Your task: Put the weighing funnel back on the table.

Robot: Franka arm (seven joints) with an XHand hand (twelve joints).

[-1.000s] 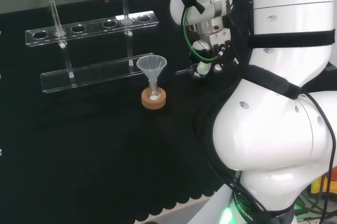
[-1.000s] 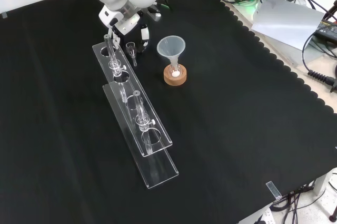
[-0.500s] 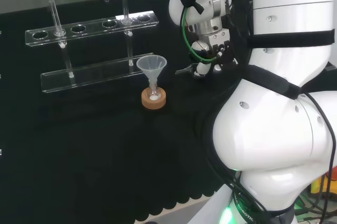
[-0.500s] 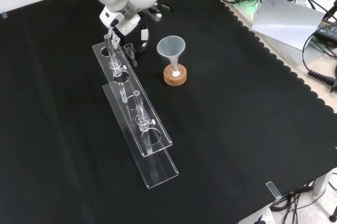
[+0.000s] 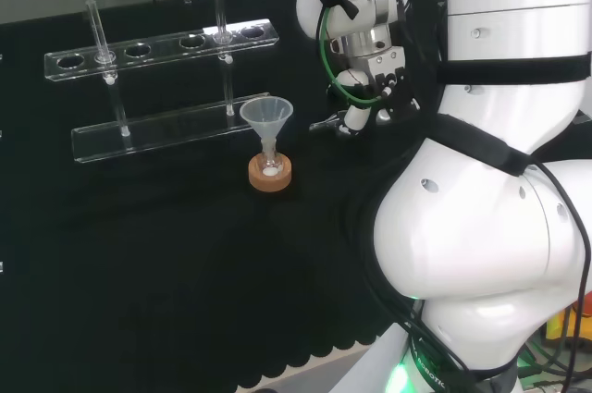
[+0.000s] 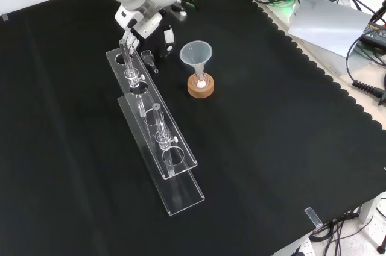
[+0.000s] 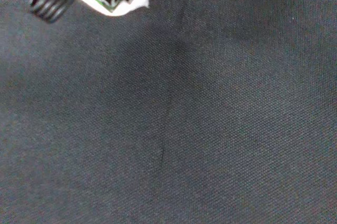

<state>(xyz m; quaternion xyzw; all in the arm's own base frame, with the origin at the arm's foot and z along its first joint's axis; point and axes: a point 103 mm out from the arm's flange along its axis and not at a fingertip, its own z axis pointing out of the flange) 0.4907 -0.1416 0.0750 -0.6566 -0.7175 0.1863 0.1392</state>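
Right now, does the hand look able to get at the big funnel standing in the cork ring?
Probably yes. The hand hangs close beside the funnel, with just cloth between them. In the front view the rack stands on the hand's other side, out of the way.

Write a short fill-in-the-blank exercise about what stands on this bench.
1. The funnel stands mouth up, its stem in a small flask on a ___ ring.
2. In the front view, the clear rack lies to the ___ of the funnel.
3. In the head view, the hand is to the ___ of the funnel.
4. The cloth under the ware is ___.

Missing words: cork; left; right; black.
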